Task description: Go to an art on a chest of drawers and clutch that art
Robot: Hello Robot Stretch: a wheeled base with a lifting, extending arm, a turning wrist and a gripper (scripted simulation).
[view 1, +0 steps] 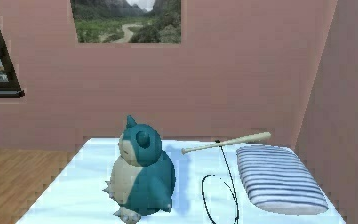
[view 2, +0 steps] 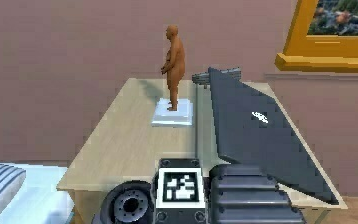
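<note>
A brown statue of a standing figure [view 2: 172, 65] rises from a white square base on the light wooden top of a chest of drawers [view 2: 122, 140], toward its far side. At the arm side view's bottom edge sits the gripper's dark body [view 2: 127, 205], with a white marked square [view 2: 182, 187] in its middle. It is at the near edge of the wooden top, well short of the statue. I cannot make out the gripper's far end, so I cannot tell whether it holds anything.
A dark laptop [view 2: 257, 125] lies on the top right of the statue, below a gold-framed picture [view 2: 332, 35]. Ahead stands a white bed [view 1: 87, 170] with a teal plush toy [view 1: 142, 170], a wooden bat [view 1: 227, 142], a striped pillow [view 1: 279, 178] and a landscape picture [view 1: 125, 20] above.
</note>
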